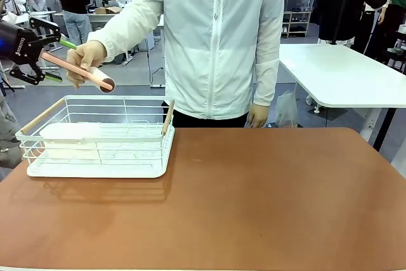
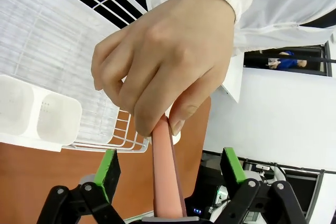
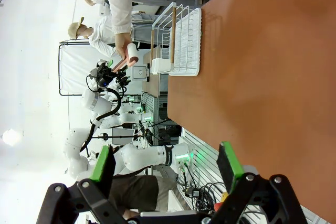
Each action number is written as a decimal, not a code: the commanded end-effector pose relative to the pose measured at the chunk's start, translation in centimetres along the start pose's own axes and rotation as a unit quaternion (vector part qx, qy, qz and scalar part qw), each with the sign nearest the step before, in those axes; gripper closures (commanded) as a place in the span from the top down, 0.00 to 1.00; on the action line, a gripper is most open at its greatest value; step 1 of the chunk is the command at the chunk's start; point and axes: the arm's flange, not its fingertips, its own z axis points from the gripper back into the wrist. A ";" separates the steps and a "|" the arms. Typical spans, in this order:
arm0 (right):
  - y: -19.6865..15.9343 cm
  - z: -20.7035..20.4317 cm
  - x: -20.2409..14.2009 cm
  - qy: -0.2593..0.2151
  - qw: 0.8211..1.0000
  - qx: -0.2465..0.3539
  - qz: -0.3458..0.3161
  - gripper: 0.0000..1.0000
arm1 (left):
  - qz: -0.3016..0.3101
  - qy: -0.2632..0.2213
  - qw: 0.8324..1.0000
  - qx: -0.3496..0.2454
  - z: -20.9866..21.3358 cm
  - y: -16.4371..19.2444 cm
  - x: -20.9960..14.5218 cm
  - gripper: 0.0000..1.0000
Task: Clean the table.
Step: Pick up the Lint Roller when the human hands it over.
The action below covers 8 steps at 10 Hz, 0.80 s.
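A: Counter (image 1: 266,201) first, where is it?
B: Brown top across the whole near view, with the person at its far edge. A wire basket (image 1: 95,160) sits in the far left corner. From there the top is bare out to the right and near edges.
A: Roller?
B: The roller (image 1: 56,61) is in the air past the far left corner, above the basket's far rim. The person's hand (image 1: 87,60) grips it near the head. Its pink handle pokes in between the left fingers (image 2: 110,167).
A: Clamped?
B: No, spread, with a gap between each pad and the handle. The right fingers (image 3: 101,163) are spread too, with nothing in them.
A: Risks?
B: The hand is very close to the pads, so closing too far up could pinch it. If the hand lets go early, the roller probably drops into the basket. Swinging low could clip the basket's rim or its wooden grips.
A: Room?
B: Plenty over the middle and right, tight only around the basket.
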 end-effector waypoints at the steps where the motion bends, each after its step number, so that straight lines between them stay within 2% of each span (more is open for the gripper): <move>1: 0.2 0.1 0.0 -0.002 1.000 0.002 0.003 1.00 | 0.004 -0.011 1.000 0.002 0.0 -0.1 -0.7 0.91; 2: 0.2 0.1 0.0 -0.002 1.000 0.002 0.003 1.00 | 0.003 -0.008 1.000 0.000 0.1 -0.1 -0.8 0.79; 3: 0.2 0.1 0.0 -0.002 1.000 0.002 0.003 1.00 | 0.004 -0.009 1.000 0.001 0.0 0.0 -0.7 0.72; 4: 0.2 0.1 0.0 -0.002 1.000 0.002 0.003 1.00 | 0.005 -0.010 1.000 0.003 0.0 0.0 -0.7 0.59; 5: 0.2 0.1 0.0 -0.002 1.000 0.002 0.003 1.00 | 0.005 -0.011 1.000 0.003 0.0 0.0 -0.6 0.53; 6: 0.2 0.1 0.0 -0.002 1.000 0.002 0.003 1.00 | 0.003 -0.013 1.000 0.002 0.0 -0.1 -0.7 0.40; 7: 0.2 0.1 0.0 -0.002 1.000 0.002 0.003 1.00 | 0.001 -0.014 1.000 0.001 0.0 -0.2 -0.7 0.33; 8: 0.2 0.1 0.0 -0.002 1.000 0.002 0.003 1.00 | 0.003 -0.016 1.000 0.001 0.0 -0.2 -0.7 0.20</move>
